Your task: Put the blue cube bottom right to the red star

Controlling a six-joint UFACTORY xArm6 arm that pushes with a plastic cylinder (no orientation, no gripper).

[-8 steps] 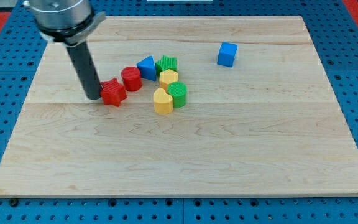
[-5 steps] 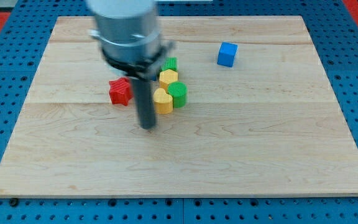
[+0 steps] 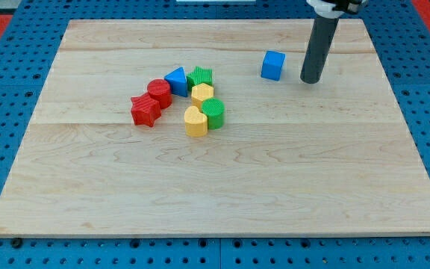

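Note:
The blue cube point(image 3: 272, 65) sits on the wooden board point(image 3: 215, 187) toward the view's top right. My tip point(image 3: 310, 80) is on the board just to the right of the blue cube, a small gap apart. The red star point(image 3: 145, 110) lies at the view's left of centre, at the left end of a cluster of blocks, far to the left of the blue cube.
Beside the red star are a red cylinder point(image 3: 159, 93), a blue triangle point(image 3: 176, 79), a green star point(image 3: 200, 77), a yellow block point(image 3: 202, 93), a green cylinder point(image 3: 213, 113) and a yellow heart point(image 3: 195, 121). Blue pegboard surrounds the board.
My tip has moved from beside the red star, past the cluster, to the right side of the blue cube. The red star shifted slightly to the right. The blue cube has not moved.

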